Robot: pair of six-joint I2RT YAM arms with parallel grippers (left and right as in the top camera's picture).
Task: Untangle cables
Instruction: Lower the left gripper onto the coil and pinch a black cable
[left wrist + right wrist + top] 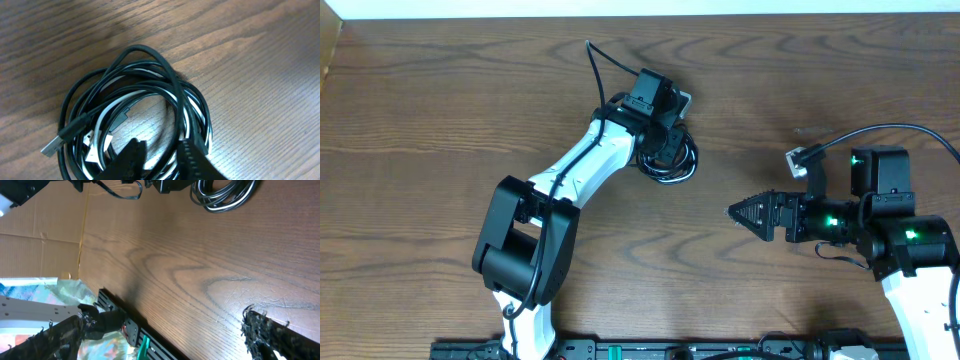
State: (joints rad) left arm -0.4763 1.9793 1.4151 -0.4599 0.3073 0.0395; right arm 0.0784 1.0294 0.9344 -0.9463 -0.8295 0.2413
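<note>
The cables [672,166] lie as one coiled bundle on the wooden table, back centre. In the left wrist view black loops [175,92] wind round a white cord [107,107], and a silver-tipped USB plug [50,148] sticks out at the lower left. My left gripper [660,140] is right over the bundle. Its fingers [162,150] are nearly closed and reach down into the coil, with a few strands between them. My right gripper [735,212] is open and empty, well above bare table to the right of the bundle. The bundle shows far off in the right wrist view [225,197], beyond the spread fingers [162,317].
A black rail [670,350] runs along the table's front edge. A cardboard edge [330,45] stands at the back left corner. The right arm's thick black cable [910,130] arcs over the table's right side, ending in a grey connector [800,158].
</note>
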